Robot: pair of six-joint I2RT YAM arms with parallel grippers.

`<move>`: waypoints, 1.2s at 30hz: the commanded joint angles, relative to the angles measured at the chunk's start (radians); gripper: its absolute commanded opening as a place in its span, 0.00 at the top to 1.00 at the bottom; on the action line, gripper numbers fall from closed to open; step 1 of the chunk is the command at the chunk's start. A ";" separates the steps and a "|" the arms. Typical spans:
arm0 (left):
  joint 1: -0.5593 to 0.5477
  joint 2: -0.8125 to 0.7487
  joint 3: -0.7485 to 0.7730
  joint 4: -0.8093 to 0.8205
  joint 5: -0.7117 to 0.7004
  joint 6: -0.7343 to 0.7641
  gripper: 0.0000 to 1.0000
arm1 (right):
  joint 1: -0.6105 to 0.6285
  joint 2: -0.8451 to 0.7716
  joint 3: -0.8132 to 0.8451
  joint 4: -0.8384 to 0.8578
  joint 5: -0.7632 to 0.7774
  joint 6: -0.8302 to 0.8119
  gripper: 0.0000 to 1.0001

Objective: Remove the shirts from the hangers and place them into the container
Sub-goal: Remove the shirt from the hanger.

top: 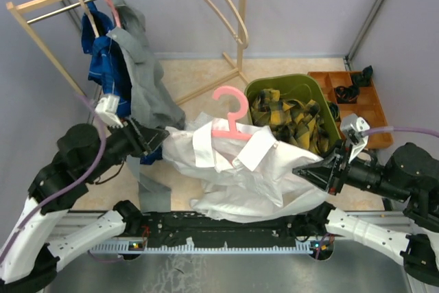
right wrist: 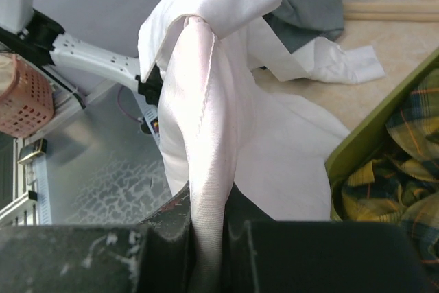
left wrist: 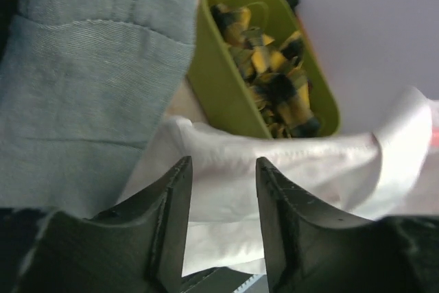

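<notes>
White shirt (top: 233,176) with pink hanger (top: 232,130) sprawls before container (top: 285,78), perhaps overlapping its rim.

wooden rack (top: 242,32), orange compartment tray (top: 376,111)

You are holding the left arm (top: 82,162) bent at the elbow, its end effector (left wrist: 223,166) pointing to the right with the fingers standing partly apart. You are holding the right arm (top: 391,176) stretched leftward, its end effector (top: 305,169) pinching a fold of the white shirt (right wrist: 206,101).
</notes>
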 commanded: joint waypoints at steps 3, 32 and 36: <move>-0.002 0.142 0.012 -0.144 -0.089 0.064 0.42 | 0.001 -0.062 0.061 -0.052 0.018 -0.022 1.00; 0.391 0.449 0.093 0.275 0.605 0.411 0.18 | 0.001 -0.055 -0.223 0.119 0.042 0.061 1.00; 0.391 0.320 0.071 0.143 0.522 0.404 0.11 | 0.001 -0.016 -0.279 0.200 0.128 0.056 1.00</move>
